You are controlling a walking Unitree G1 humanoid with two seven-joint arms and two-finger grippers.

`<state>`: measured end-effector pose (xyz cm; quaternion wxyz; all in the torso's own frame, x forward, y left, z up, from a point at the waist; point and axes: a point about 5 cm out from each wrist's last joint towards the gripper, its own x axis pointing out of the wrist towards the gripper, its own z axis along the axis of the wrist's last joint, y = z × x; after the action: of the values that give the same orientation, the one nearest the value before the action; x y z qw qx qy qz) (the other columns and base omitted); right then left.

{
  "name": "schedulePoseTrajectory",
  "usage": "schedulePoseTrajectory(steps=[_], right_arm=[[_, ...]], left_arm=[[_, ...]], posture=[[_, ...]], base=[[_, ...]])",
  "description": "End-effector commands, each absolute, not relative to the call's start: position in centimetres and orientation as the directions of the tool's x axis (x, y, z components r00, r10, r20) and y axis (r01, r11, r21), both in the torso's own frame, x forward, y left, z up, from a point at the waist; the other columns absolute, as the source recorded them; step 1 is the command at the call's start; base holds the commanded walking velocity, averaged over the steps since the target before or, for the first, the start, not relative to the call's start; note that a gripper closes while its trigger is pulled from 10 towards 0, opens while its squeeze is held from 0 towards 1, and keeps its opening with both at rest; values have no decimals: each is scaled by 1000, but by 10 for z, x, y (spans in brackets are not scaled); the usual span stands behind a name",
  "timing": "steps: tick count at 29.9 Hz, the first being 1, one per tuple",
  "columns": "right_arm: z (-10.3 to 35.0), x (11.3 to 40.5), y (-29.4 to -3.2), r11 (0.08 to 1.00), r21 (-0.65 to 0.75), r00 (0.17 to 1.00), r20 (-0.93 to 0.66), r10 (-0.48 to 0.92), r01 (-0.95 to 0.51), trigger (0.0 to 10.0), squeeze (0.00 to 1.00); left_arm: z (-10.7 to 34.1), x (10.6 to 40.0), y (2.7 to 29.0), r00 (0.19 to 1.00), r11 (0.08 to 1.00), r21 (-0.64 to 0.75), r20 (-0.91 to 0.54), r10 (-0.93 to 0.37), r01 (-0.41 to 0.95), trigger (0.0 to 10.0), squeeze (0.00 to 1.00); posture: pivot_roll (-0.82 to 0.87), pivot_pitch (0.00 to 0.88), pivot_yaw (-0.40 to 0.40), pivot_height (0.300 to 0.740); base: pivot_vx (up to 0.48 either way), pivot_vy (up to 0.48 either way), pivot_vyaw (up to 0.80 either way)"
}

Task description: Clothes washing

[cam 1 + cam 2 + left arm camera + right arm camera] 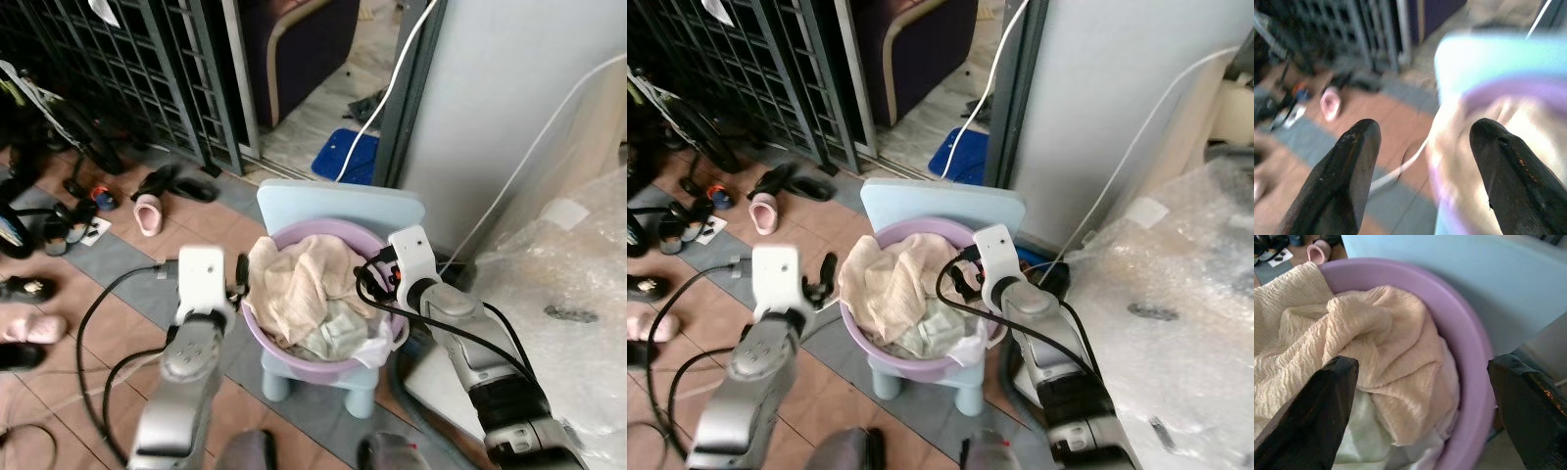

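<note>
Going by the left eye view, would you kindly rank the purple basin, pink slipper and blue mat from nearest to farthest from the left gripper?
1. Purple basin, right beside the left gripper.
2. Pink slipper, on the floor to its left.
3. Blue mat, beyond the doorway.

Daylit, even, soft; brightest on the white wall point(509, 88) and bubble wrap point(568, 284), mild glare there. Dim behind the black grille point(118, 69). Head views sharp. Left wrist view motion-blurred throughout. Right wrist view crisp on cream cloth point(1352, 342).
</note>
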<state>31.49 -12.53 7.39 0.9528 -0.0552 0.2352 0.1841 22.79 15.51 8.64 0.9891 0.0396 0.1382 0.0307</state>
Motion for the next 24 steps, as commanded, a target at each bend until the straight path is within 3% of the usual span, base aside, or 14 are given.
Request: schedulePoseTrajectory(steps=[1,6,16,17,18,19,20,24], right_arm=[[68,315,-118,926,18,805,-488,338,-378,10000,0],[55,325,-95,921,65,771,-525,359,-384,10000,0],[45,333,-78,939,19,771,-565,293,-343,10000,0],[44,333,-77,942,24,768,-572,287,-334,8941,0],[44,333,-77,942,24,768,-572,287,-334,8941,0],[40,332,-74,945,14,763,-585,274,-328,1490,0],[39,332,-72,944,8,762,-589,270,-329,0,0],[37,330,-66,940,-1,759,-589,276,-342,0,0]], left_arm=[[91,219,164,953,989,120,-280,113,-81,10000,0],[84,190,180,911,973,176,-359,205,-149,10000,0],[97,169,187,892,961,191,-370,260,-201,10000,0],[98,168,186,891,961,191,-373,259,-199,10000,0],[98,168,186,891,961,191,-373,259,-199,10000,0],[99,167,184,889,962,190,-378,257,-197,10000,0],[100,166,182,888,962,190,-380,257,-197,10000,0],[103,165,181,886,961,184,-381,264,-208,10000,0]], posture=[[146,183,-22,740],[211,234,-58,740],[244,316,-77,740],[245,321,-80,740],[245,321,-80,740],[248,330,-85,740],[250,335,-92,740],[249,344,-106,740]], base=[[0,0,0],[0,0,0],[0,0,0],[0,0,0],[0,0,0],[0,0,0],[0,0,0],[0,0,0]])
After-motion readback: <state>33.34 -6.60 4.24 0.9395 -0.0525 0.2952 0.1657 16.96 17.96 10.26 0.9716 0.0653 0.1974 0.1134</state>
